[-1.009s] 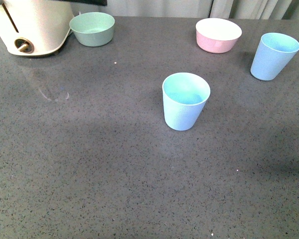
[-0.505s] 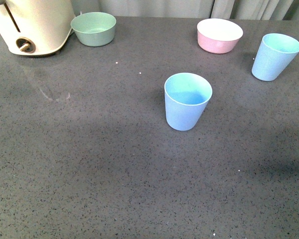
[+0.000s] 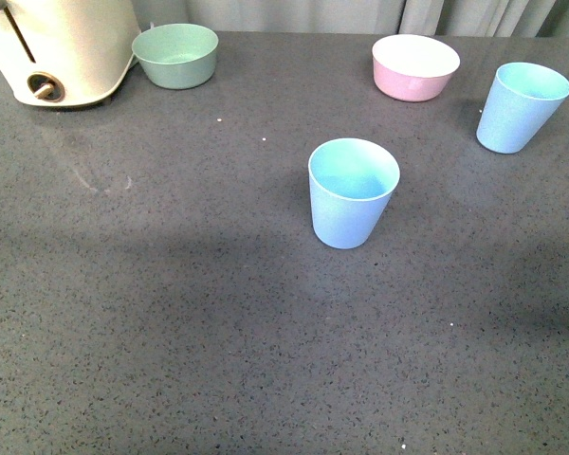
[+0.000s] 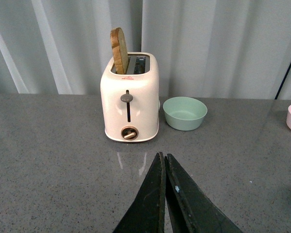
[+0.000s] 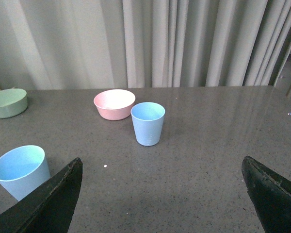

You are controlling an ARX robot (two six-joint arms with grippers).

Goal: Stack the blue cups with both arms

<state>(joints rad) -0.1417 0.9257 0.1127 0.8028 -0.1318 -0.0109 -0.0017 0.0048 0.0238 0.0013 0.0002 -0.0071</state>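
Two pale blue cups stand upright and apart on the grey table. One blue cup point(image 3: 353, 192) is near the middle, the other blue cup point(image 3: 521, 106) at the far right. The right wrist view shows both: the far one point(image 5: 148, 123) ahead, the middle one point(image 5: 20, 171) off to the side by a fingertip. My right gripper point(image 5: 162, 167) is open wide, with only bare table between its fingers. My left gripper point(image 4: 163, 158) is shut on nothing, pointing toward the toaster. Neither arm appears in the front view.
A cream toaster point(image 3: 62, 47) holding a slice of bread point(image 4: 119, 50) stands at the back left, a green bowl point(image 3: 175, 55) beside it. A pink bowl point(image 3: 415, 66) sits at the back between the cups. Curtains hang behind the table.
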